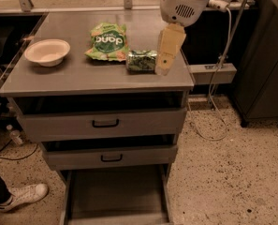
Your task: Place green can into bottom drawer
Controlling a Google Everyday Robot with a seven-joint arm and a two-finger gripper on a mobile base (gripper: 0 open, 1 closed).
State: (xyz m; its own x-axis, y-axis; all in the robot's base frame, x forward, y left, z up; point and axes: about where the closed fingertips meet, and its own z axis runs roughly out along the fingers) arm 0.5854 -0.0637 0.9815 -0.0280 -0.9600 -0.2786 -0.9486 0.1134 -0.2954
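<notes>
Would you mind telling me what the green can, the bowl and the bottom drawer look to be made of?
The green can, on its side beside the gripper: probably aluminium, glossy, glinting highlights. The bowl: matte pale beige, perhaps paper or moulded fibre. The bottom drawer: likely painted sheet metal, flat dull grey.

I log on cabinet top (82, 81): bowl (47, 52) left edge, snack bag (108, 42) centre, green can (142, 60) right of bag, my gripper (163, 70) just right of can.
</notes>
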